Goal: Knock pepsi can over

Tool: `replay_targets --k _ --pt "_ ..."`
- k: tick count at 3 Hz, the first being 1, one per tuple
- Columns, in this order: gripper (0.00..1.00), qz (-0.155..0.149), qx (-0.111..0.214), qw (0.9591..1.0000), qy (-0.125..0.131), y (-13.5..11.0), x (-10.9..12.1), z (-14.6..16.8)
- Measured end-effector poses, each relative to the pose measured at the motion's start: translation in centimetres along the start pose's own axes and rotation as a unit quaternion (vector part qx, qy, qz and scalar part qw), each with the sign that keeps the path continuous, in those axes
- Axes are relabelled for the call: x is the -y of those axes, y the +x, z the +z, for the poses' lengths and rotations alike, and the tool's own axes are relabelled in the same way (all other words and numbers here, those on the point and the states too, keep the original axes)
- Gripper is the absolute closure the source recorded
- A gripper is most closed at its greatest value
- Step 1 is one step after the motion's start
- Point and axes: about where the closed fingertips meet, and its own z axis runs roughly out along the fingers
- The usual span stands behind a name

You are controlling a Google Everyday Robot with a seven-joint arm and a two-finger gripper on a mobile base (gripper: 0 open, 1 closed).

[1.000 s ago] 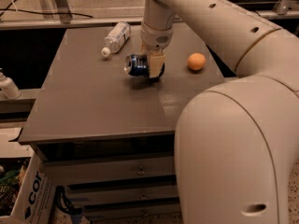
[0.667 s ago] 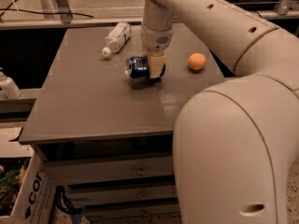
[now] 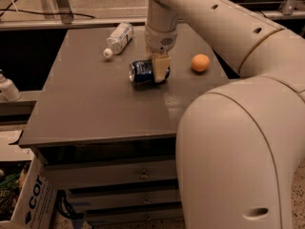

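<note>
The pepsi can (image 3: 141, 72) is dark blue with a silver rim. It lies on its side on the grey table (image 3: 95, 104), silver end facing left. My gripper (image 3: 159, 69) comes down from above on the white arm and sits at the can's right end, touching or right against it. The part of the can behind the gripper is hidden.
A clear plastic bottle with a white cap (image 3: 118, 38) lies on its side at the back left of the table. An orange fruit (image 3: 200, 62) sits to the right of the gripper. The robot's white body (image 3: 238, 151) fills the lower right. A cardboard box (image 3: 24, 199) stands on the floor at lower left.
</note>
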Motion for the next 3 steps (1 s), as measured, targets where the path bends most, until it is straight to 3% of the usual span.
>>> replay_targets --k 1,2,3 --pt "0.0 0.002 0.006 1.0 0.002 0.0 0.0 -0.2" --pt "0.0 0.013 0.037 0.9992 0.008 -0.1 0.0 -0.7" --pt "0.0 0.048 0.114 0.9919 0.03 0.2 0.3 -1.4"
